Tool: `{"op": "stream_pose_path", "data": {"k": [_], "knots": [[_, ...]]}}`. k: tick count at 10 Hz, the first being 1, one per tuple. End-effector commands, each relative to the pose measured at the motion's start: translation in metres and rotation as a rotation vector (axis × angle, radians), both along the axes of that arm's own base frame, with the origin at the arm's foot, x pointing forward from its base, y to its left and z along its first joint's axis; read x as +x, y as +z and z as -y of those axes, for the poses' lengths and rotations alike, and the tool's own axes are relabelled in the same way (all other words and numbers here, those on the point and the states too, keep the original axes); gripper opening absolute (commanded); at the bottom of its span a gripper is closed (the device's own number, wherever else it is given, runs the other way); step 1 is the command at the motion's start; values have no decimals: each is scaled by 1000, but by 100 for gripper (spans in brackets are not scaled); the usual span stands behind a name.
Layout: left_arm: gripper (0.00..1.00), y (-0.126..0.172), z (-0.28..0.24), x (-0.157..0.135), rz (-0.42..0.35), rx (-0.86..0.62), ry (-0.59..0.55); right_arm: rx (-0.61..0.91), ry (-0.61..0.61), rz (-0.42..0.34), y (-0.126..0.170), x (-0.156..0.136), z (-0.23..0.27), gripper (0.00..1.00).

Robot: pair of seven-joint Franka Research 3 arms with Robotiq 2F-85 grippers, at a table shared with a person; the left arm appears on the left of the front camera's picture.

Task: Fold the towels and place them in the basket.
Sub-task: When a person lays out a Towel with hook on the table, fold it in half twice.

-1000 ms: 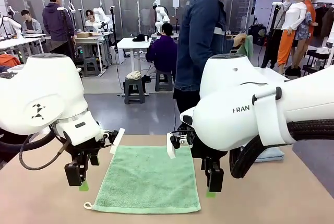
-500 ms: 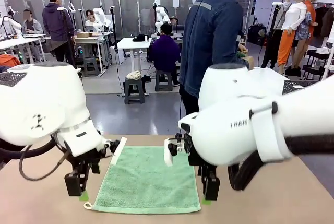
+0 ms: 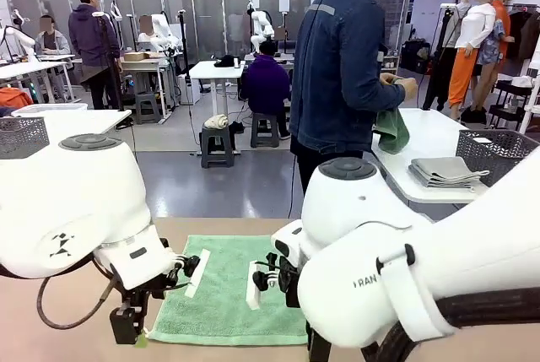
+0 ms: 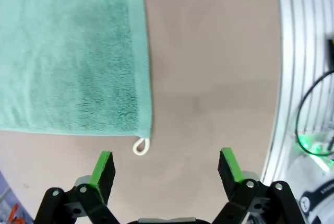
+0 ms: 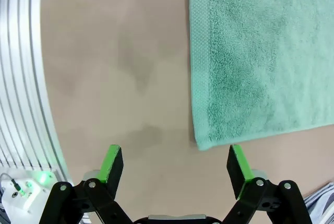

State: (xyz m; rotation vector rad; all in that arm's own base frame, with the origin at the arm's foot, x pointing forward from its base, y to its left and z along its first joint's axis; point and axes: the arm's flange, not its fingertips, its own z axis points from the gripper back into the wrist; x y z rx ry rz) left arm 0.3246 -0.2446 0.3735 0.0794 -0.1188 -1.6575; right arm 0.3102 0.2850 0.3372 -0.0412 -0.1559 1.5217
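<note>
A mint green towel [image 3: 228, 288] lies flat on the brown table, with a small white loop [image 4: 141, 145] at one near corner. My left gripper [image 3: 128, 332] hovers open just off that looped corner. In the left wrist view the loop sits right ahead of the left gripper [image 4: 167, 167], beside one green pad [image 4: 104, 167]. In the right wrist view my right gripper [image 5: 175, 164] stands open over bare table, with the towel's other near corner [image 5: 201, 141] between and just beyond its pads. A dark mesh basket [image 3: 498, 153] stands far right on a white table.
A person across the table holds another green towel [image 3: 393, 130] beside a stack of folded grey towels [image 3: 443, 172]. A second mesh basket [image 3: 21, 134] sits on a table at the far left. A blue-grey fabric edge [image 5: 323, 203] shows near my right gripper. My right arm's bulk hides the table's right part.
Both arms have drawn back toward the towel's near edge and sunk lower, jaws still wide. The person has turned to the white table behind.
</note>
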Motion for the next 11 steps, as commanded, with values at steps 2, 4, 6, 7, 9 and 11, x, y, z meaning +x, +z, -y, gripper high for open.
{"op": "stream_pose_path", "data": {"k": [2,4,6,7,9,11], "knots": [[100,-33,-12,-5,57,28,88,-44,-19,5,-23,11,-3,100],[100,-42,-17,3,66,17,110,-54,14,-4,-27,19,0,100],[100,-54,-23,11,56,-18,110,-59,41,-7,-27,25,1,100],[100,-52,-22,11,60,-23,99,-60,42,-13,-25,26,0,100],[100,-37,-9,26,23,-1,103,-54,12,-20,-28,16,3,100],[100,-42,-9,28,25,-8,105,-53,19,-18,-27,19,1,100]]}}
